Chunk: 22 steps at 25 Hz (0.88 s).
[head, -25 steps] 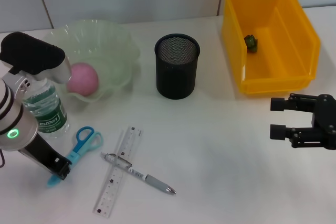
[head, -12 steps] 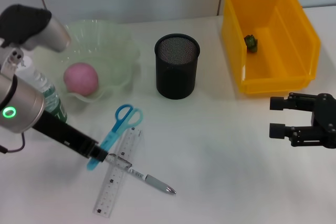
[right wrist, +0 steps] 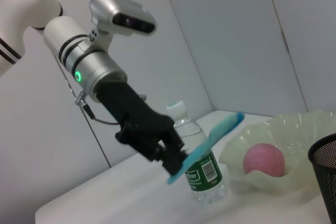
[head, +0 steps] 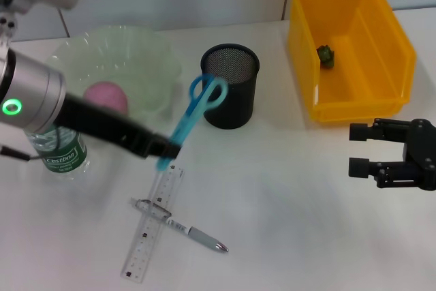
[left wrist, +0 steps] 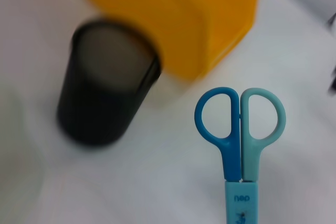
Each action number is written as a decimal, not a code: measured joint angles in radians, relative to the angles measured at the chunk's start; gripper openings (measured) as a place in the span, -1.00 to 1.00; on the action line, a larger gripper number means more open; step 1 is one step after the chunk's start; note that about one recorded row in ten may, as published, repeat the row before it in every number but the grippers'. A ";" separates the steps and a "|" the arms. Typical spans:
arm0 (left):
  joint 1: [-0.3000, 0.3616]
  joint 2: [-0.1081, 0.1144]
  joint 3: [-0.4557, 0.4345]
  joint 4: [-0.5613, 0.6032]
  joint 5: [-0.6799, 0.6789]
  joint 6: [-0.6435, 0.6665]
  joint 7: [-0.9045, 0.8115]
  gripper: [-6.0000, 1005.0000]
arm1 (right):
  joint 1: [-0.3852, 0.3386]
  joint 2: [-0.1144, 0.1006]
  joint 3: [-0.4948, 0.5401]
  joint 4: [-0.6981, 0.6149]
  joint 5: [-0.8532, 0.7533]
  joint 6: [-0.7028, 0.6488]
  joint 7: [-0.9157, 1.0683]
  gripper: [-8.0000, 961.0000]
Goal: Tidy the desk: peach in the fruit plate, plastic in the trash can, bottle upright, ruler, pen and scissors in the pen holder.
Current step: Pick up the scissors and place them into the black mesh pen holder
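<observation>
My left gripper (head: 163, 150) is shut on the blue scissors (head: 194, 114) and holds them in the air, handles up, just left of the black mesh pen holder (head: 229, 86). The scissors also show in the left wrist view (left wrist: 240, 135) and the right wrist view (right wrist: 207, 145). The pink peach (head: 105, 98) lies in the pale green fruit plate (head: 146, 59). The bottle (head: 63, 151) stands upright at the left. The clear ruler (head: 153, 221) and the pen (head: 184, 228) lie crossed on the table. A green bit of plastic (head: 325, 55) lies in the yellow bin (head: 381, 46). My right gripper (head: 358, 150) is open, parked at the right.
The white table's back edge meets a grey wall. The pen holder stands between the fruit plate and the yellow bin.
My left gripper has lifted the scissors off the table and carried them right and away, from beside the bottle to beside the pen holder. The right arm has not moved.
</observation>
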 joint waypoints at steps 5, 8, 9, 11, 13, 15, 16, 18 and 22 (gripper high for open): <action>0.002 -0.003 0.008 0.001 -0.093 -0.093 0.061 -0.58 | 0.003 0.001 0.000 0.000 0.000 0.000 0.000 0.68; 0.004 -0.004 0.023 -0.006 -0.153 -0.178 0.111 -0.58 | 0.003 0.001 0.000 0.000 0.000 0.000 0.001 0.68; 0.005 -0.004 0.027 -0.007 -0.162 -0.194 0.120 -0.58 | 0.004 0.001 0.000 0.000 0.000 0.000 0.001 0.68; 0.013 -0.004 0.055 -0.009 -0.196 -0.270 0.157 -0.58 | 0.005 0.002 0.000 0.000 0.000 0.000 0.001 0.68; 0.013 -0.004 0.055 -0.009 -0.196 -0.270 0.157 -0.58 | 0.006 0.002 0.000 0.000 0.000 0.001 0.001 0.68; 0.035 -0.005 0.134 -0.029 -0.284 -0.429 0.262 -0.58 | 0.008 0.002 0.005 0.000 0.000 0.001 0.001 0.68; 0.035 -0.005 0.134 -0.029 -0.284 -0.429 0.262 -0.58 | 0.009 0.002 0.007 0.002 0.000 0.001 0.001 0.68; 0.039 -0.005 0.153 -0.047 -0.318 -0.478 0.298 -0.58 | 0.013 0.002 0.009 0.008 0.000 0.001 0.001 0.68; 0.019 -0.007 0.213 -0.255 -0.527 -0.669 0.509 -0.57 | 0.015 0.002 0.009 0.011 0.000 0.001 0.001 0.68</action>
